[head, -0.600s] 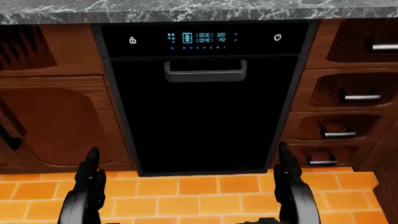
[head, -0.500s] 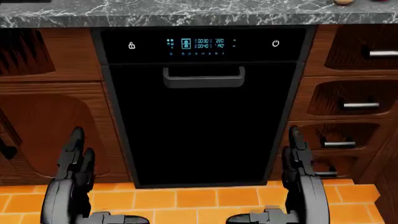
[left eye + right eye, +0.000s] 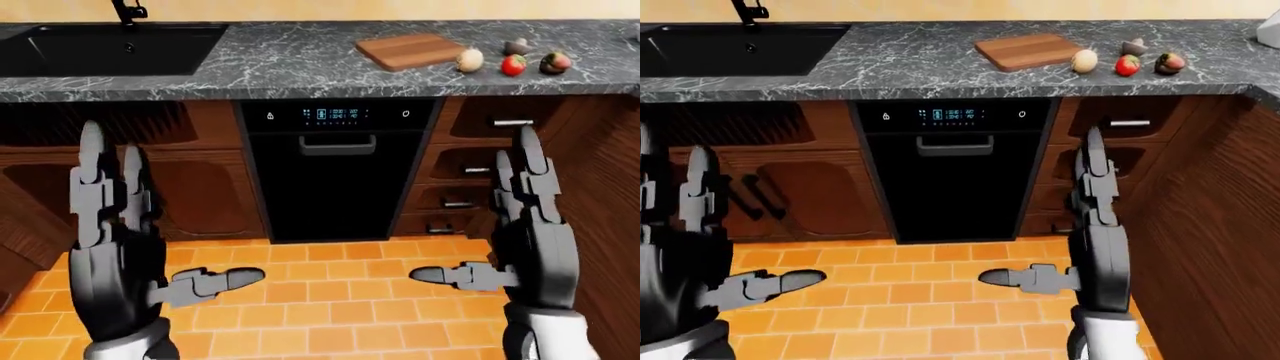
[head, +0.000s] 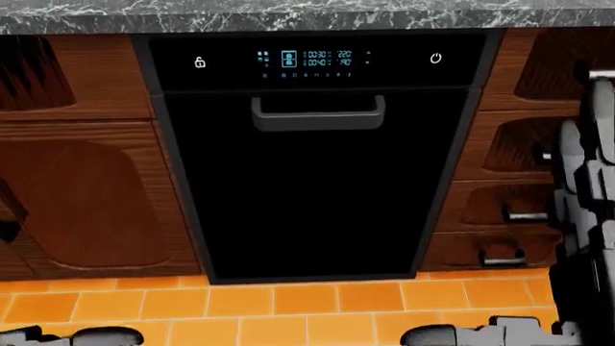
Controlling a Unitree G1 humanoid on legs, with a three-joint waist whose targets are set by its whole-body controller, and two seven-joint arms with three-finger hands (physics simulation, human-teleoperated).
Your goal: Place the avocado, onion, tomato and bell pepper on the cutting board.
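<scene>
Between frames the head view has shifted slightly and both hands have swung outward: the right hand (image 3: 530, 247) now crowds the head view's 3 o'clock edge, while the left hand (image 3: 115, 247) shows there only as a thumb at 7 o'clock. Both hands are raised, fingers held together and empty, before the black oven (image 3: 335, 172).

On the counter (image 3: 270, 60), at 1 o'clock in the left-eye view, the cutting board (image 3: 410, 50) lies bare. Just beside it, toward 3 o'clock, sit the pale onion (image 3: 470, 59), the red tomato (image 3: 513, 65), a dark item that is likely the avocado (image 3: 516, 46), and a dark-and-red one, probably the bell pepper (image 3: 555, 61).

All four look light, rounded and prone to rolling; the tomato likely bruises, so a gentle wrap around each one's widest girth seems wise.
</scene>
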